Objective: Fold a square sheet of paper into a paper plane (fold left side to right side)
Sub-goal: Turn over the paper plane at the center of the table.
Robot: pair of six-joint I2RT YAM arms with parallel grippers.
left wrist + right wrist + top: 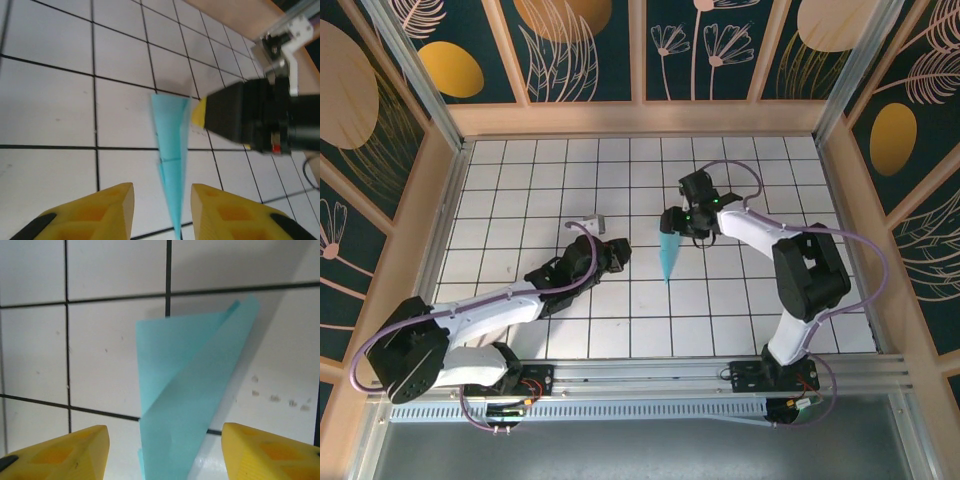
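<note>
The sheet of paper is now folded into a slim cyan paper plane [668, 255] that rests on the white grid table, its point toward the near edge. My left gripper [622, 256] is just left of it. In the left wrist view the left gripper [162, 192] is open, and the plane's narrow tip [175, 200] runs between the yellow fingers without touching either. My right gripper [672, 224] is over the wide tail end. Seen from the right wrist, the right gripper [165, 432] is open wide around the plane [190, 390], whose upper fold lifts slightly.
Wooden walls [640, 118] enclose the white grid table [520, 200] on three sides. An aluminium rail [650, 378] carries both arm bases at the near edge. The right arm's black wrist [250, 117] sits close beside the plane's tail in the left wrist view.
</note>
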